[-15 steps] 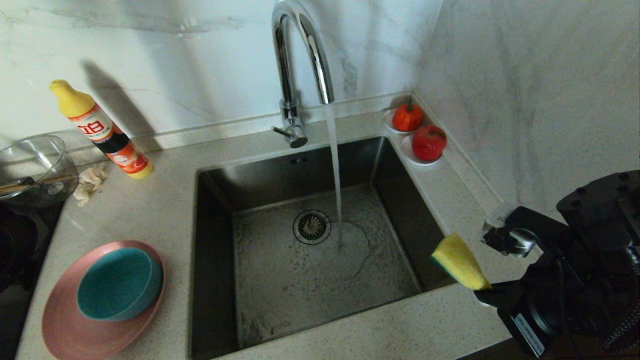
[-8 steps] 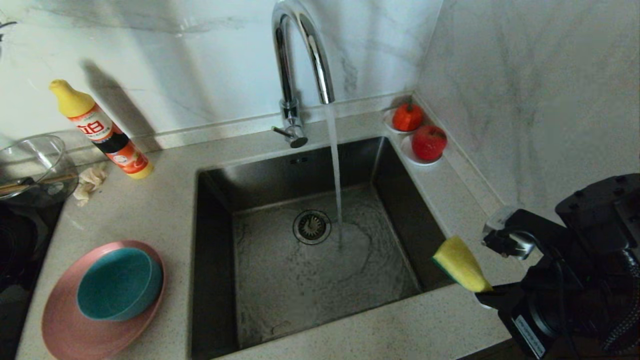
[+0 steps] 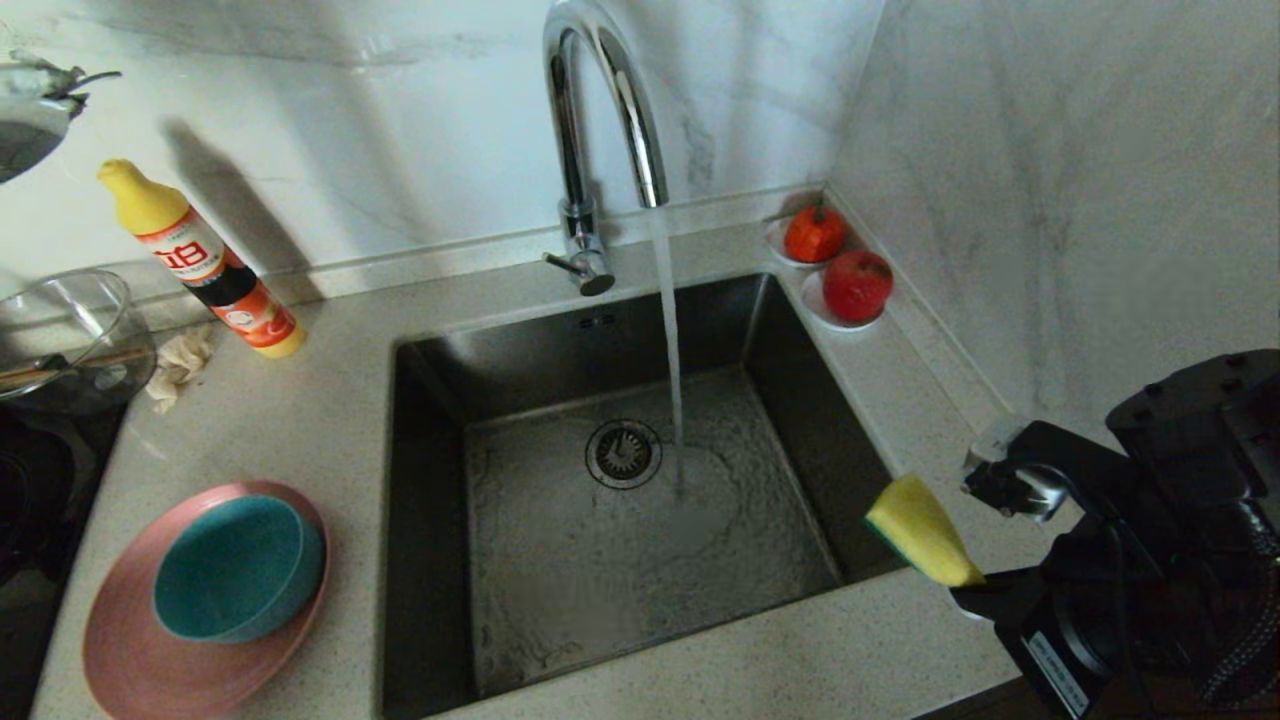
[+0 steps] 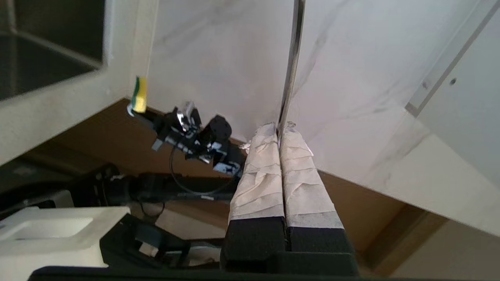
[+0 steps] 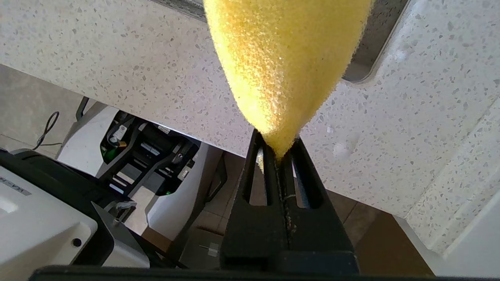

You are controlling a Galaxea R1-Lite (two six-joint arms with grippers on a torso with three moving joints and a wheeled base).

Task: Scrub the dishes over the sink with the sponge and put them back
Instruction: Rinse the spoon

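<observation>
Over the counter's front right corner, my right gripper (image 5: 278, 150) is shut on the sponge (image 3: 915, 528), yellow foam up (image 5: 285, 58), beside the sink (image 3: 440, 500). Water runs from the chrome tap (image 3: 590, 100) into the basin. My left gripper (image 4: 279, 127) is shut on the thin silver spoon (image 4: 291, 58), pinching its handle between taped fingers. The spoon's bowl (image 3: 22, 140) shows high at the far left in the head view. The teal bowl (image 3: 235, 570) sits in the pink plate (image 3: 140, 660) on the counter left of the sink.
An orange detergent bottle (image 3: 200, 262), a beige cloth scrap (image 3: 180, 362) and a clear glass bowl (image 3: 60, 330) stand at the back left. Two white saucers with red fruit (image 3: 815, 235) (image 3: 857, 285) sit in the back right corner by the wall.
The spoon has come into the head view's top left corner. The right gripper and sponge have stayed in place.
</observation>
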